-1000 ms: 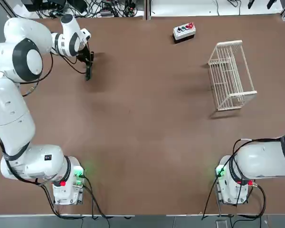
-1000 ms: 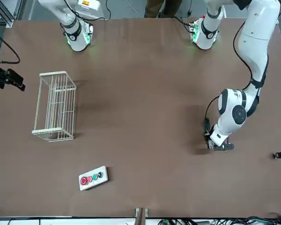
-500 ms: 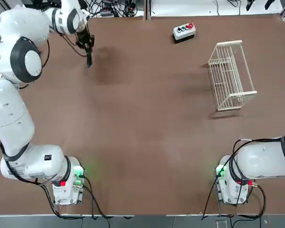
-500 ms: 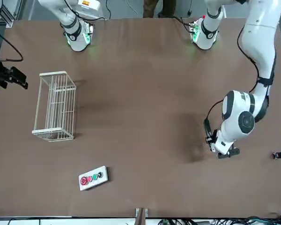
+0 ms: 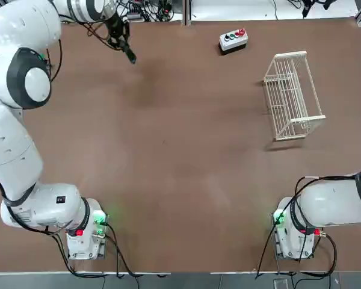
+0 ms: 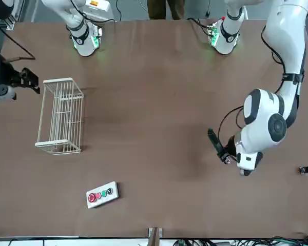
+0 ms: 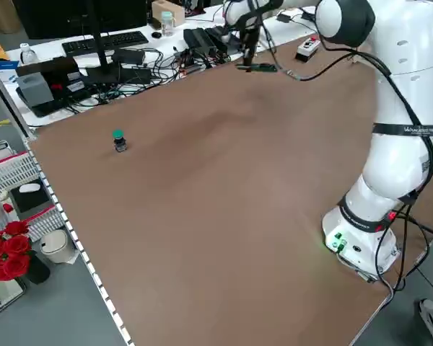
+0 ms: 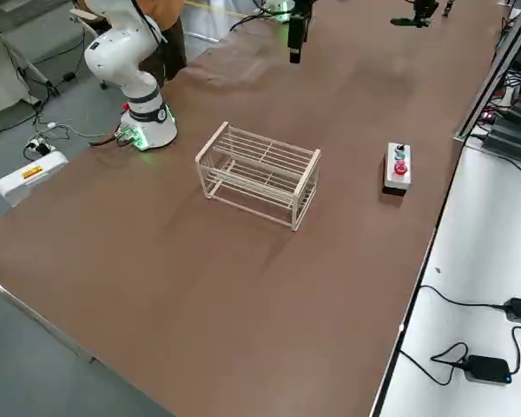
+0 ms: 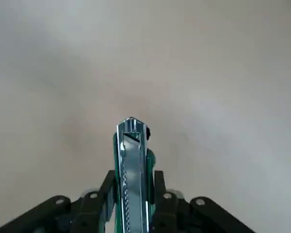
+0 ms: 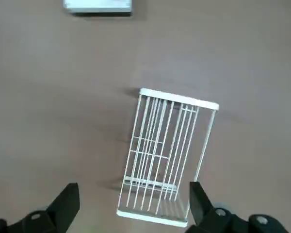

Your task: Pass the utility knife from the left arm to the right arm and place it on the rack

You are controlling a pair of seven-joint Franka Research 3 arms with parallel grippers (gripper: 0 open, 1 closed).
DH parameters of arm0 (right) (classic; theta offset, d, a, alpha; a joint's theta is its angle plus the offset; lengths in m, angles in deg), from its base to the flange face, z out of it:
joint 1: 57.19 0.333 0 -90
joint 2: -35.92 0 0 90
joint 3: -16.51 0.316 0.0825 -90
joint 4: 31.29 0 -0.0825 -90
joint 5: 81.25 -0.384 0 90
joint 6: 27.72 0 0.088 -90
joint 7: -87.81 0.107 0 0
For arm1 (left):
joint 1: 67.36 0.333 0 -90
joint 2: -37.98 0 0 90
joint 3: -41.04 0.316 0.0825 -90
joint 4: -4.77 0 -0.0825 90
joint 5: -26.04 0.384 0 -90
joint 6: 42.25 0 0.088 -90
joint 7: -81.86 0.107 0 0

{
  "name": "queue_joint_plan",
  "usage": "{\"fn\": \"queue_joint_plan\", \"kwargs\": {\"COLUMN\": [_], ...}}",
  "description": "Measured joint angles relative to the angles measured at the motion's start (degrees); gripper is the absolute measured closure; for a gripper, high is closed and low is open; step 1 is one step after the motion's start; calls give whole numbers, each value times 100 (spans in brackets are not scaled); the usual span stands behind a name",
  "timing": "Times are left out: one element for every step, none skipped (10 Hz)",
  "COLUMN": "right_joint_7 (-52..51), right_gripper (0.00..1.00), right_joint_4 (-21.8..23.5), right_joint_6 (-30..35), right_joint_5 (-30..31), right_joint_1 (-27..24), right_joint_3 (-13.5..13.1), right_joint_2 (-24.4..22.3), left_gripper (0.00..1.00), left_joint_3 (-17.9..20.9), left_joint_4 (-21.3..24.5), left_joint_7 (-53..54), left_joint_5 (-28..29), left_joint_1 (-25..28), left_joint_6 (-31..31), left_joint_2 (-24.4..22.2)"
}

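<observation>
The knife (image 9: 130, 170) is sitting clamped between the fingers of the left gripper (image 6: 222, 152), lifted clear of the table (image 5: 180, 156) near its far left corner, its free end sticking out past the fingertips. The rack (image 5: 292, 95) is standing on the table's far right part, near the button box (image 5: 233, 39). The right gripper (image 10: 134, 206) is hanging above the rack with its fingers spread wide, gripping nothing.

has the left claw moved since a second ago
Yes. In the top view the left claw, shut on the utility knife, has shifted toward the table's far edge and a little closer to the grey button box, which stayed put.
</observation>
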Motion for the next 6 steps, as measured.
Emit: {"fn": "queue_joint_plan", "kwargs": {"right_joint_7": [-426,-840,-1272,-1716,-2122,-2519], "right_gripper": [0,0,0,0,0,0], "right_joint_4": [-4,-4,-4,-4,-4,-1], "right_joint_6": [-15,-69,-203,-418,-619,-778], "right_joint_5": [-7,-29,-51,-67,-109,-202], "right_joint_1": [8,23,45,73,102,125], "right_joint_3": [60,203,486,855,1216,1489], "right_joint_2": [-1,-1,0,1,2,9], "left_gripper": [65,65,65,65,65,65], "left_joint_3": [-341,-655,-959,-1188,-1373,-1538], "left_joint_4": [-45,-147,-305,-469,-618,-725], "left_joint_7": [-960,-1806,-2590,-3166,-3632,-3983], "left_joint_5": [-8,-77,-219,-476,-785,-980], "left_joint_1": [-10,-13,-12,-17,-17,-11], "left_joint_6": [11,72,212,360,446,479], "left_joint_2": [-47,-87,-128,-155,-176,-188]}}
